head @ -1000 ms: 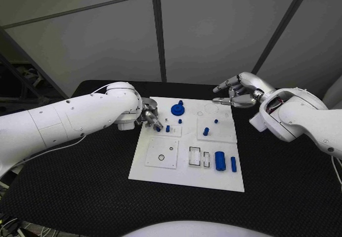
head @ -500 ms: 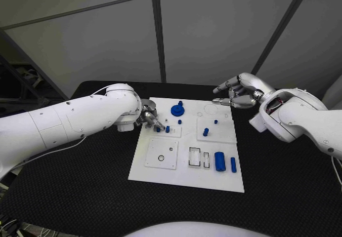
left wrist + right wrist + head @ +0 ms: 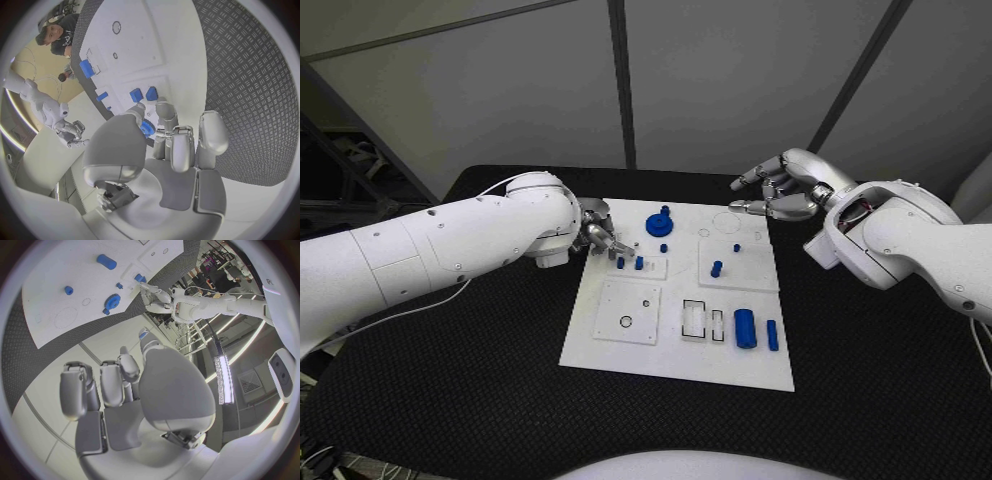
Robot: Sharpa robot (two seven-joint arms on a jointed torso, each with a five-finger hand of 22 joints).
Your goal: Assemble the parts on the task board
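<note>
Head view. Board [image 3: 678,345]: white plate lying mid-table [image 3: 459,370]. Left hand [image 3: 600,236]: at the board's far left edge, fingers drawn together over a small blue peg [image 3: 620,265]; whether it pinches the peg cannot be told here. Second peg [image 3: 639,262] stands just beside the first. Blue gear [image 3: 659,222] sits near the board's far edge, a small stud [image 3: 662,246] just nearer than it. Another peg [image 3: 717,267] stands at the board's middle right. Two blue cylinders [image 3: 746,326] lie side by side at the board's near right. Right hand [image 3: 783,189]: raised beyond the board's far right corner, fingers curled, holding nothing, apart from the board.

Left wrist view. Left hand [image 3: 164,131]: fingertips close together just above the board [image 3: 181,55], near two blue pegs [image 3: 136,95]; a blue piece [image 3: 147,128] shows between thumb and fingers, grip uncertain.

Right wrist view. Right hand [image 3: 119,380]: fingers curled in, empty, well apart from the board [image 3: 69,270]. Gear [image 3: 112,302] lies on the board.
</note>
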